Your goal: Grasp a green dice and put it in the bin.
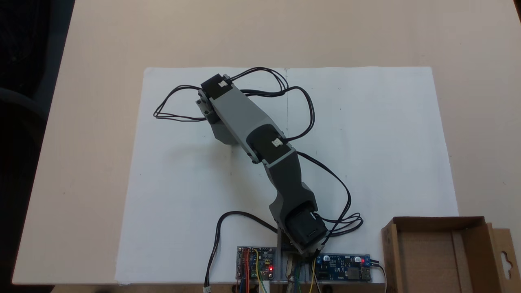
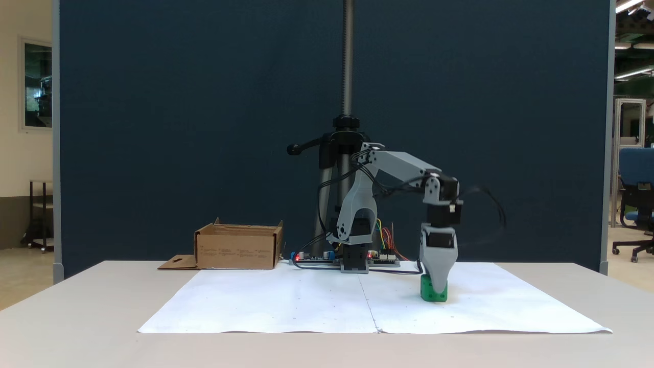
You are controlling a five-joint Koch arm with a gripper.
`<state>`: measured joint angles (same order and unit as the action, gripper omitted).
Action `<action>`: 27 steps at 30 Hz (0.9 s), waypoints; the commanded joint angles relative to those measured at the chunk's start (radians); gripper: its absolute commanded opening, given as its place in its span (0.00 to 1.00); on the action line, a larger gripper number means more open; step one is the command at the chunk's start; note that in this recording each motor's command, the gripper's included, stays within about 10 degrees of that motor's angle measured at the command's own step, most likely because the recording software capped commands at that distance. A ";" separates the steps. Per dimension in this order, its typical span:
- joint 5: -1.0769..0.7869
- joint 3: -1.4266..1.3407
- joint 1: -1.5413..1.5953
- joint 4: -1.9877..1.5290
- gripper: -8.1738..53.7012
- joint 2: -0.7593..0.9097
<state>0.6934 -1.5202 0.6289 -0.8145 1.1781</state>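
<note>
Since the gripper (image 2: pixel 435 286) sits straight down over the green dice (image 2: pixel 433 293), I can't tell whether its jaws have closed.

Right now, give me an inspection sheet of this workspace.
Surface: pale beige table under large white paper sheets.
Job's things: small bright green plastic dice on the paper; empty shallow brown cardboard box at the table edge.
Clutter: nothing seen.
Gripper: grey gripper pointing down onto the dice; jaw state cannot be told.
Cables: black cables loop along the arm; circuit boards with lit red lights.
Surroundings: dark blue partition, blue office chair.
</note>
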 commanded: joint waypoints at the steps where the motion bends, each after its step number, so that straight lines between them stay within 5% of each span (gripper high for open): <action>1: 0.087 0.026 0.008 0.021 0.79 0.020; 21: 0.084 0.025 -0.012 0.011 0.78 -0.021; 27: 0.086 0.025 -0.011 0.011 0.66 -0.021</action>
<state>0.6934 -1.5217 0.6105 -0.8130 1.1397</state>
